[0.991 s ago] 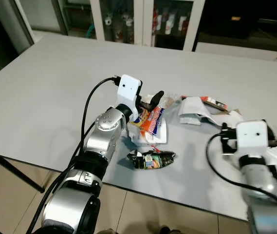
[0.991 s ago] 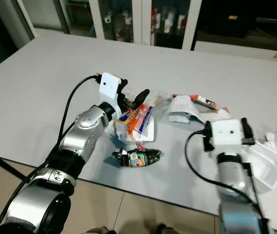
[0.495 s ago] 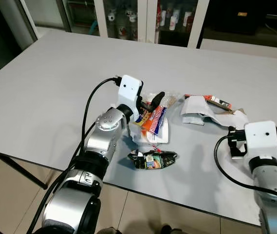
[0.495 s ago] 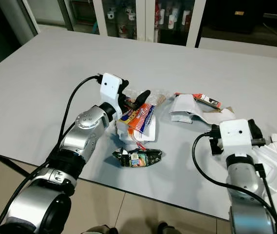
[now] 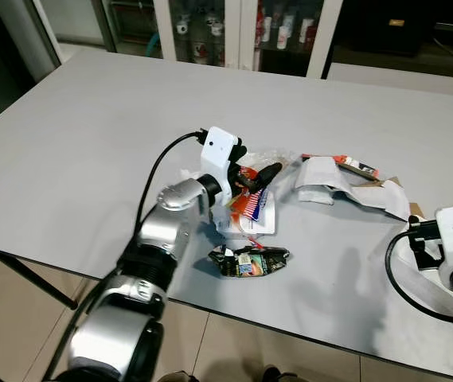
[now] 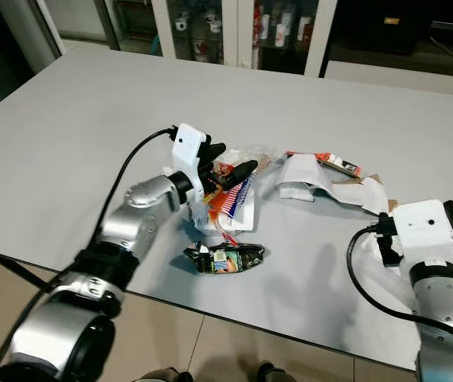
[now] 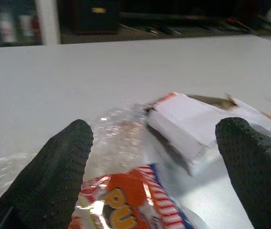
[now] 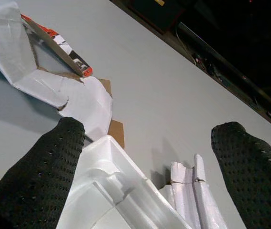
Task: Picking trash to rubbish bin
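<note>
Wrappers (image 5: 251, 205) left — boxes (image 5: 339, 183) right

Silver jointed arms, white wrist boxes, black cables.

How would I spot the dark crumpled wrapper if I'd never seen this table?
Look at the grey table, along its near edge. The dark crumpled wrapper lies there alone, just nearer than the orange snack bag. It is black and shiny; its neighbours are white or orange.

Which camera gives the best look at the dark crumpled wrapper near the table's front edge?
The right eye view: the dark crumpled wrapper lies whole and unblocked near the table edge. The left eye view shows it equally clearly; the wrist views look elsewhere.
</note>
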Robot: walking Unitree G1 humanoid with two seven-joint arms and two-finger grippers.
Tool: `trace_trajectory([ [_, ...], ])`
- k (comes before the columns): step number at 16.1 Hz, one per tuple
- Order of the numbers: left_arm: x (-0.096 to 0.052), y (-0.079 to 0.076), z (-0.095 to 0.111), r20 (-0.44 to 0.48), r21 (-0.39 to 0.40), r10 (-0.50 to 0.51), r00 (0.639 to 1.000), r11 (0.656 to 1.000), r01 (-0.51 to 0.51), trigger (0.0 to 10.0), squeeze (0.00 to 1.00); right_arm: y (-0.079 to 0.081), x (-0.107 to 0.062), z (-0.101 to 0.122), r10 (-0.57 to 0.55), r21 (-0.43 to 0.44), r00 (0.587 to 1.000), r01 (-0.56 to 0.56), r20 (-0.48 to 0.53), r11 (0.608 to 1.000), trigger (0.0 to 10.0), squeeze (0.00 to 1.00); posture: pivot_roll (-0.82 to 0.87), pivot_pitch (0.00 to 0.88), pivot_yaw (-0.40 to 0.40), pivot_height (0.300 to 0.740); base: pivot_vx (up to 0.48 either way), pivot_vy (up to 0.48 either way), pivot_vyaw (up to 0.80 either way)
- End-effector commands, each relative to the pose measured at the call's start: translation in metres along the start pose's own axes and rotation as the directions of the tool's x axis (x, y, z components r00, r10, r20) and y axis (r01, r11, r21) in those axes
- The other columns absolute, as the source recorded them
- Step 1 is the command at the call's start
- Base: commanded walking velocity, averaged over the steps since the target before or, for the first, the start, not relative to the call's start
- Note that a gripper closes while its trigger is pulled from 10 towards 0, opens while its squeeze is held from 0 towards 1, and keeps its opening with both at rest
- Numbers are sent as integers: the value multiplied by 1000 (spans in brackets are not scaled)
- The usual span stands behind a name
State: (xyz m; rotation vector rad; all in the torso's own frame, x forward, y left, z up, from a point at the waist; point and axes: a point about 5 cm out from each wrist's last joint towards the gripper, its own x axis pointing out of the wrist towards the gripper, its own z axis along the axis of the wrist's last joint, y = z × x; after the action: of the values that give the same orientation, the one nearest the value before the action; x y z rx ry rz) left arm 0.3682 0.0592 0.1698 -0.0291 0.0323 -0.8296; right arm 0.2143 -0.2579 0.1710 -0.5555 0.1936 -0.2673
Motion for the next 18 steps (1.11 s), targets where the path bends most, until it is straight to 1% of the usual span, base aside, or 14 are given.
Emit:
trace_trajectory([
  [1, 1, -1, 15, 0, 43, -79, 997, 996, 79, 10000, 0, -5, -3, 3, 9, -12, 1000, -9, 5, 1000, 10000, 0, 45, 83, 26, 740, 0, 0, 0],
  [2, 0, -1, 16, -8, 47, -106, 994, 993, 107, 10000, 0, -5, -3, 3, 16, -19, 1000, -16, 6, 1000, 10000, 0, 45, 84, 25, 740, 0, 0, 0],
  [3, -2, -3, 20, -30, 48, -170, 985, 984, 171, 10000, 0, -7, -4, 4, 26, -29, 1000, -25, 7, 999, 10000, 0, 46, 84, 23, 740, 0, 0, 0],
  [4, -5, -6, 21, -57, 39, -248, 967, 967, 250, 10000, 0, -10, -4, 4, 35, -35, 999, -34, 5, 999, 10000, 0, 48, 83, 19, 740, 0, 0, 0],
  [5, -9, -11, 23, -86, 14, -336, 938, 941, 339, 10000, 0, -13, -4, 2, 50, -48, 999, -50, -2, 998, 10000, 0, 49, 82, 16, 740, 0, 0, 0],
  [6, -9, -11, 23, -86, 14, -336, 938, 941, 339, 10000, 0, -13, -4, 2, 50, -48, 999, -50, -2, 998, 10000, 0, 49, 82, 16, 740, 0, 0, 0],
  [7, -13, -12, 21, -110, 16, -373, 921, 926, 377, 10000, 0, -16, -3, 1, 52, -58, 999, -53, -6, 997, 10000, 0, 51, 80, 13, 740, 0, 0, 0],
  [8, -13, -12, 20, -111, 15, -376, 920, 925, 380, 10000, 0, -16, -3, 1, 53, -61, 999, -54, -7, 997, 10000, 0, 51, 80, 13, 740, 0, 0, 0],
  [10, -15, -14, 22, -94, -41, -393, 915, 919, 391, 10000, 0, -14, -3, -1, 98, -82, 995, -99, -20, 992, 10000, 0, 51, 81, 10, 740, 0, 0, 0],
  [11, -16, -19, 20, -102, -48, -411, 906, 912, 408, 10000, 0, -14, -4, -4, 128, -99, 991, -131, -37, 986, 10000, 0, 50, 82, 10, 740, 0, 0, 0],
  [13, -19, -31, 10, -122, -90, -462, 878, 887, 454, 10000, 0, -18, -5, -9, 161, -115, 985, -167, -61, 979, 10000, 0, 46, 80, 8, 740, 0, 0, 0],
  [15, -25, -41, -2, -159, -114, -508, 847, 861, 495, 10000, 0, -19, -6, -12, 193, -125, 978, -202, -79, 971, 10000, 0, 46, 79, 6, 740, 0, 0, 0],
  [17, -31, -45, -16, -213, -121, -526, 824, 850, 512, 10000, 0, -18, -6, -14, 214, -133, 972, -226, -93, 965, 10000, 0, 49, 78, 0, 740, 0, 0, 0],
  [18, -33, -47, -19, -224, -124, -528, 819, 849, 513, 10000, 0, -18, -6, -16, 230, -139, 968, -243, -102, 960, 10000, 0, 50, 80, -2, 740, 0, 0, 0],
])
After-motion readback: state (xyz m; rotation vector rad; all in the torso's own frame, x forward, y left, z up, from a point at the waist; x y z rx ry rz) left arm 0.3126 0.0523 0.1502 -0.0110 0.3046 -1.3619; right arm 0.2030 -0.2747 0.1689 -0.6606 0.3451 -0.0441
